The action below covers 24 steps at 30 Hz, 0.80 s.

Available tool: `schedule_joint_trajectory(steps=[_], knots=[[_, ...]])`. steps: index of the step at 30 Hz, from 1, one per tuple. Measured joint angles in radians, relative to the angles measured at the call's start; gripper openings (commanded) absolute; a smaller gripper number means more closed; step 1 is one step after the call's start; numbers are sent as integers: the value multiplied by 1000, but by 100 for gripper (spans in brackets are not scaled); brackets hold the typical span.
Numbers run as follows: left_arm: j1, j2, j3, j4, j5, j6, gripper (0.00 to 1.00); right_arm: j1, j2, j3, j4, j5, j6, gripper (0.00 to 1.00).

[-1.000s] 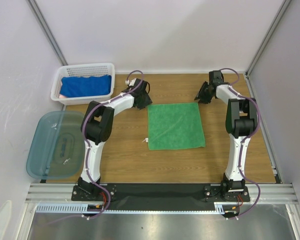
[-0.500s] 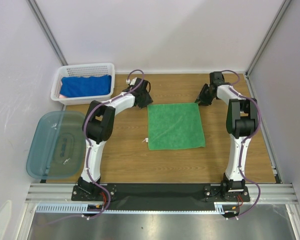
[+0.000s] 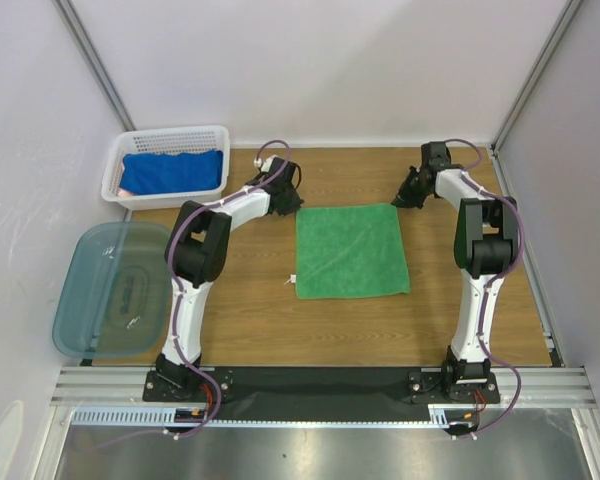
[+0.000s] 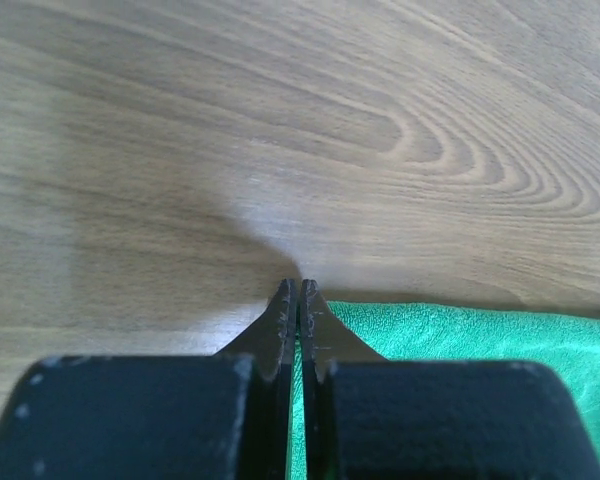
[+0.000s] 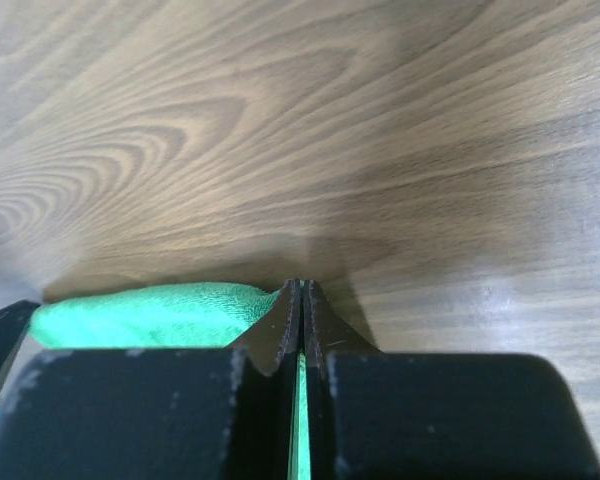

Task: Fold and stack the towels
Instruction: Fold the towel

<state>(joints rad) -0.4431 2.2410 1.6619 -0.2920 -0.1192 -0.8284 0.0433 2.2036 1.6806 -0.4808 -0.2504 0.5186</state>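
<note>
A green towel (image 3: 351,251) lies flat and square on the wooden table. My left gripper (image 3: 296,205) is at its far left corner and my right gripper (image 3: 397,203) at its far right corner. In the left wrist view the jaws (image 4: 299,291) are closed, with the green towel (image 4: 460,335) running in between them at its corner. In the right wrist view the jaws (image 5: 301,291) are closed too, and the towel (image 5: 150,315) bulges up against them, with green showing in the gap. A folded blue towel (image 3: 175,172) lies in the white basket (image 3: 113,182).
The white basket stands at the back left of the table. A clear blue plastic tub (image 3: 110,290) sits off the table's left edge. A small white tag (image 3: 292,282) sticks out at the green towel's near left corner.
Both grippers have closed at the towel's far corners. The towel has stayed flat and in place.
</note>
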Motion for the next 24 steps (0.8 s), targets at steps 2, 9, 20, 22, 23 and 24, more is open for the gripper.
schedule_joint_trajectory(steps=[2, 9, 20, 22, 23, 24], knots=[[0, -14, -34, 38, 0, 24, 0, -1, -21, -9, 3, -4, 0, 0], [-2, -185, -228, 190, 40, 121, 0, -11, -150, -77, 20, -29, -21, 0], [-43, -537, -603, 431, 127, 238, 0, -31, -455, -401, 58, -45, -76, 0], [-74, -589, -678, 432, 128, 248, 0, -31, -505, -469, 63, -44, -76, 0], [-92, -616, -717, 436, 127, 253, 1, -31, -535, -507, 59, -42, -76, 0], [-109, -645, -755, 432, 127, 255, 0, -31, -568, -544, 53, -41, -75, 0]])
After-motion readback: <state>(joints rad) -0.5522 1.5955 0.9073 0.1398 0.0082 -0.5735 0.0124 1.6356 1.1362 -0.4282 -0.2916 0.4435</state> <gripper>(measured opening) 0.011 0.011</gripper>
